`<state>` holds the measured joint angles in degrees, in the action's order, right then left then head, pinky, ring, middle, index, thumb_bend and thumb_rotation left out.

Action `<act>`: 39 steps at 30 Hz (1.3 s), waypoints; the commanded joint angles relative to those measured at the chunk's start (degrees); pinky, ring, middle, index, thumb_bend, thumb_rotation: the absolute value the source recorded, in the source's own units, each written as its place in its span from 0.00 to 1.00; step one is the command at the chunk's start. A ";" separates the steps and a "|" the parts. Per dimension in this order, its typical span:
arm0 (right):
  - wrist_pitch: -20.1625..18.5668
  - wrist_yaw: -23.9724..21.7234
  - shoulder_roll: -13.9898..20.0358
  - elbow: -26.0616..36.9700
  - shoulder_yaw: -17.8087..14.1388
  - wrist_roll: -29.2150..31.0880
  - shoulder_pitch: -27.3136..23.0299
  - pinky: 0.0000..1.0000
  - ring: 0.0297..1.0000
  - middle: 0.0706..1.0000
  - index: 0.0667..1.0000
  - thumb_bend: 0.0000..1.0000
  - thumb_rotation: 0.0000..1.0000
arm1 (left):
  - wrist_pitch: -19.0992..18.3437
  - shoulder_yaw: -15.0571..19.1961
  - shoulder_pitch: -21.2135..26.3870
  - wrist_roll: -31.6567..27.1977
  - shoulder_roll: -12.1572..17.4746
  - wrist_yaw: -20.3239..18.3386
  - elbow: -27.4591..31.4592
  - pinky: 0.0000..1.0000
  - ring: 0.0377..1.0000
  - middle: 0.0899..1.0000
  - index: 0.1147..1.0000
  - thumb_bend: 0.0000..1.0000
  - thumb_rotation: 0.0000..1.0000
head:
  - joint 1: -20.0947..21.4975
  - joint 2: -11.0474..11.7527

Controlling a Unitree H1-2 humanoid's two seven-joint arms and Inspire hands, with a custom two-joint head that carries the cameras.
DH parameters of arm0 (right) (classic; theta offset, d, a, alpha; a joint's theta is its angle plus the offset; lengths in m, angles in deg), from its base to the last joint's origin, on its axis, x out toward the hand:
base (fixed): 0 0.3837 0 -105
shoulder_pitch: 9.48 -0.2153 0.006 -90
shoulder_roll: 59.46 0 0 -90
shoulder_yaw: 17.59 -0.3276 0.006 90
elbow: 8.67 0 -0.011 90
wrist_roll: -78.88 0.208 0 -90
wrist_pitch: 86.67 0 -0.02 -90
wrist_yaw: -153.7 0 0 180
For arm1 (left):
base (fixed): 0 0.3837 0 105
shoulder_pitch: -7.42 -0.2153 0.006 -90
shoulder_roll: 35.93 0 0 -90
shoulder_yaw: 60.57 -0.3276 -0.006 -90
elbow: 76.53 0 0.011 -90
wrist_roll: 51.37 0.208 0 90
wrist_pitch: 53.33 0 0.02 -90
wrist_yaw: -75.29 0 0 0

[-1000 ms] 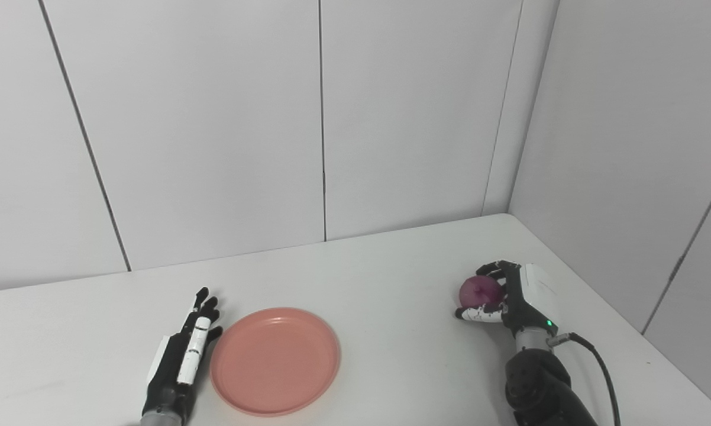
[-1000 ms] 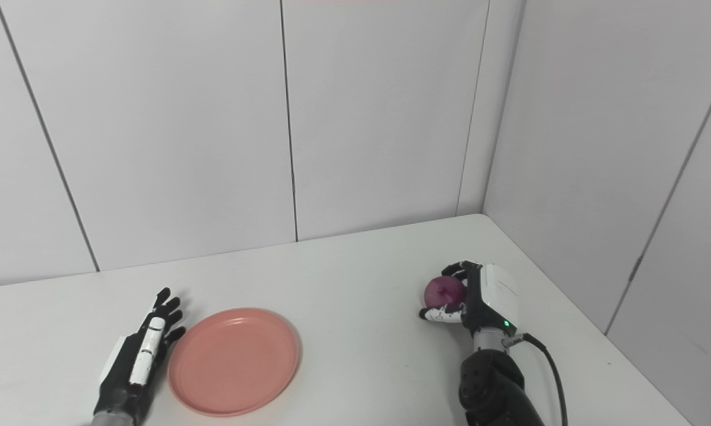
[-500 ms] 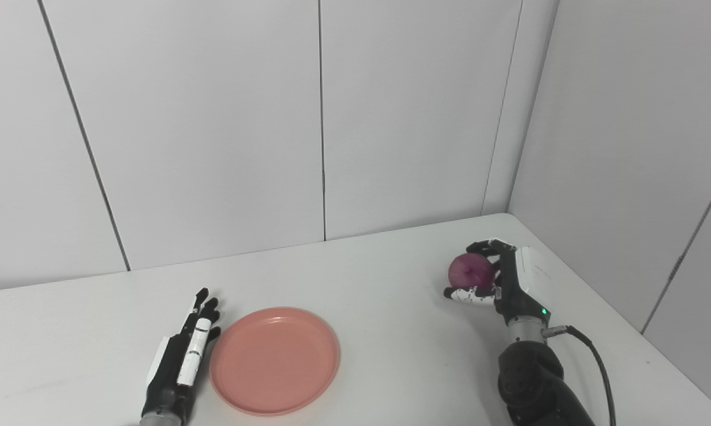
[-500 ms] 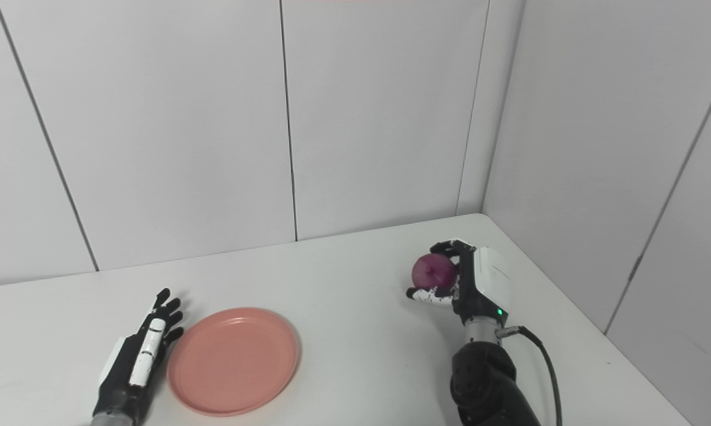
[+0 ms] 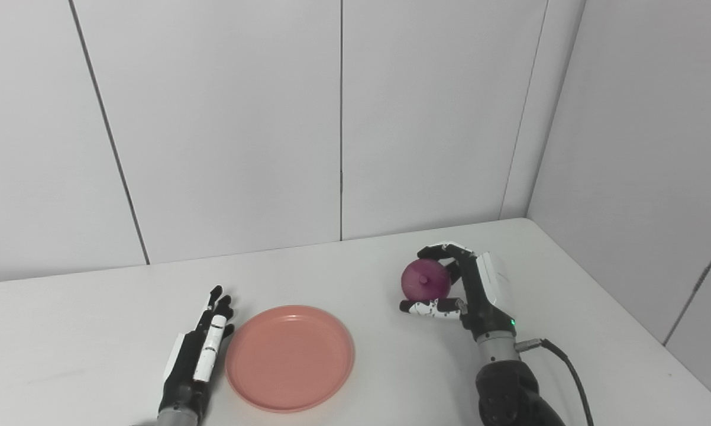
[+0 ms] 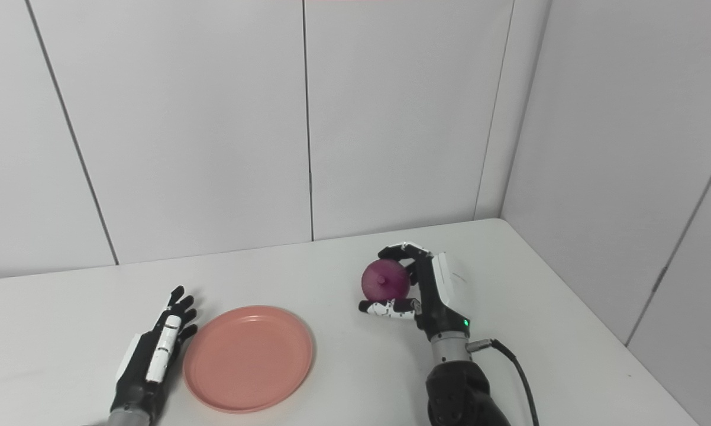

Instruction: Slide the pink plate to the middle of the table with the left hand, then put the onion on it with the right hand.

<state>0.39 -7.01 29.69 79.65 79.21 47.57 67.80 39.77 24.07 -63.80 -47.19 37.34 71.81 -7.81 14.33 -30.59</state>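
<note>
The pink plate [image 5: 289, 357] lies flat on the white table [image 5: 355, 260], left of centre and near the front edge. My left hand [image 5: 199, 354] rests open on the table just left of the plate's rim, fingers stretched out and pointing away. A purple-red onion [image 5: 425, 280] is held above the table in my right hand [image 5: 465, 287], which is shut on it, thumb below and fingers curled over the top. The onion hangs to the right of the plate, a short gap away from its rim.
White wall panels close the table at the back and on the right, meeting in a corner [image 5: 512, 216]. A black cable [image 5: 568, 370] trails from my right wrist toward the front right.
My right hand has lifted the onion off the table and carried it left toward the plate. The camera has shifted slightly. The left hand and the plate have stayed put.
</note>
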 commanded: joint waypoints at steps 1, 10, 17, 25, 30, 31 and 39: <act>3.37 -0.39 -0.72 2.32 0.89 -1.02 -1.85 0.42 0.41 0.45 0.49 0.52 0.00 | -1.56 -0.38 -0.66 0.26 -0.61 0.15 0.36 0.94 0.95 0.97 0.97 0.52 1.00 | -0.51 -0.06; 5.16 -3.98 -3.38 2.70 5.23 -1.13 -1.15 0.40 0.40 0.44 0.50 0.51 0.00 | -1.75 -0.83 -0.77 -0.63 -1.83 -0.07 1.23 0.97 0.98 0.99 0.98 0.51 1.00 | -4.20 -0.46; 5.68 -6.38 -4.10 2.33 5.65 0.13 -0.50 0.39 0.40 0.45 0.49 0.52 0.00 | -3.08 -1.60 -0.95 0.01 -3.08 0.85 2.34 0.97 0.97 0.98 0.97 0.52 1.00 | -6.69 -0.94; 5.30 -9.50 -3.81 3.53 5.99 0.34 0.43 0.46 0.43 0.44 0.48 0.52 0.00 | -3.82 -2.50 -0.90 0.50 -4.30 1.41 2.83 0.99 0.98 0.98 0.96 0.55 1.00 | -10.85 -1.41; 4.44 -10.68 -3.68 3.59 6.42 -2.13 0.50 0.44 0.40 0.45 0.49 0.52 0.00 | -4.63 -2.97 -0.78 0.66 -4.92 1.95 2.92 1.00 0.99 0.98 0.97 0.56 1.00 | -12.13 -1.57; 5.41 -10.66 -3.71 3.12 6.62 -2.22 0.38 0.50 0.42 0.45 0.49 0.52 0.00 | -4.58 -3.02 -0.80 0.59 -4.95 2.02 2.96 1.00 0.99 0.98 0.97 0.56 1.00 | -12.13 -1.57; 9.42 -12.37 -4.46 0.22 8.17 0.27 -1.18 0.39 0.39 0.44 0.50 0.51 0.00 | -3.68 -3.54 -0.81 0.28 -5.24 2.66 2.63 1.00 0.99 0.98 0.96 0.54 1.00 | -12.61 -1.63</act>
<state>6.42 -19.84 25.58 79.33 87.42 47.52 69.73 36.93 21.81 -65.21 -47.01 34.00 75.46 -5.27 1.76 -32.17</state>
